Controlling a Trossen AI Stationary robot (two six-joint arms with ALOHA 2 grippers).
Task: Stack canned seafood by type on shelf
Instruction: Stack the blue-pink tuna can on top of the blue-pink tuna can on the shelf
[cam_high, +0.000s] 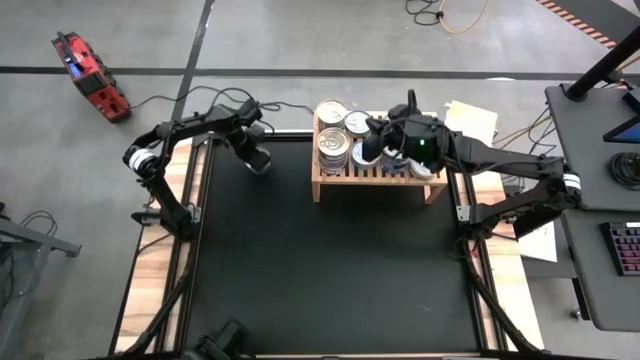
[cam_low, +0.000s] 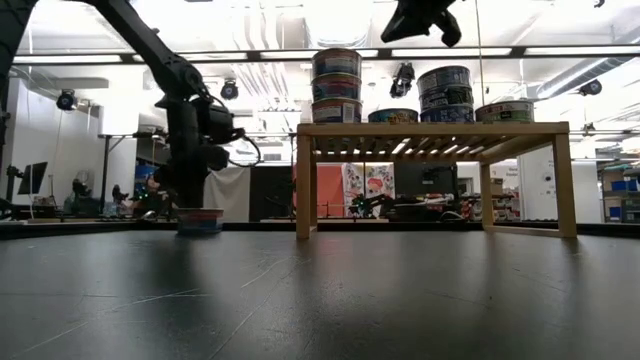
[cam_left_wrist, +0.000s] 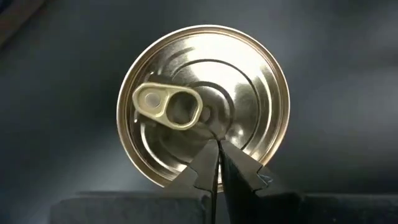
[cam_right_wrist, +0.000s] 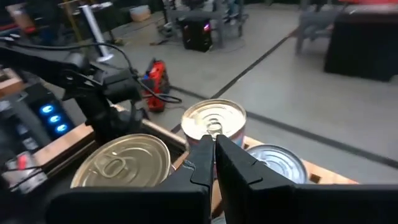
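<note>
Cans are sitting in piles on the shelf (cam_high: 377, 172) at the back of the black mat (cam_high: 330, 260), and one lone can (cam_low: 200, 220) is resting on the mat off to the shelf's left. I'm holding my left end effector (cam_left_wrist: 216, 163) right over that can's (cam_left_wrist: 203, 104) silver lid, fingers (cam_left_wrist: 242, 168) pressed together, tips just beside the pull tab (cam_left_wrist: 168, 107), pinching nothing. My right end effector (cam_right_wrist: 213, 151) is hovering above the shelf, also pressed shut and carrying nothing. Below it I'm seeing a tall stack (cam_low: 337, 85) at the shelf's left end, a shorter stack (cam_low: 446, 95) further right, and single cans (cam_low: 505, 111) beside them.
</note>
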